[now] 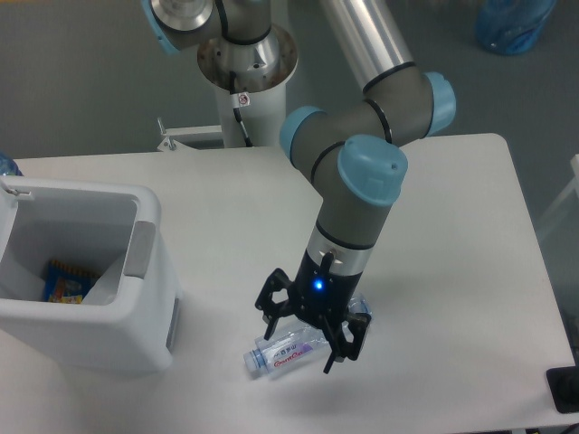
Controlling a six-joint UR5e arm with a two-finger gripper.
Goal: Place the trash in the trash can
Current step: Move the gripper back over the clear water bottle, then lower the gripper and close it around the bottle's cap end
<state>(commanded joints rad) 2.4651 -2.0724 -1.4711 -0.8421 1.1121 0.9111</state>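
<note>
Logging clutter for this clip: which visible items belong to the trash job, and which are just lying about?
Job items:
- plastic bottle, lying on the table
- trash can
- hand, open over the bottle

Lying about:
- colourful packet already inside the can
- blue bag on the floor
</note>
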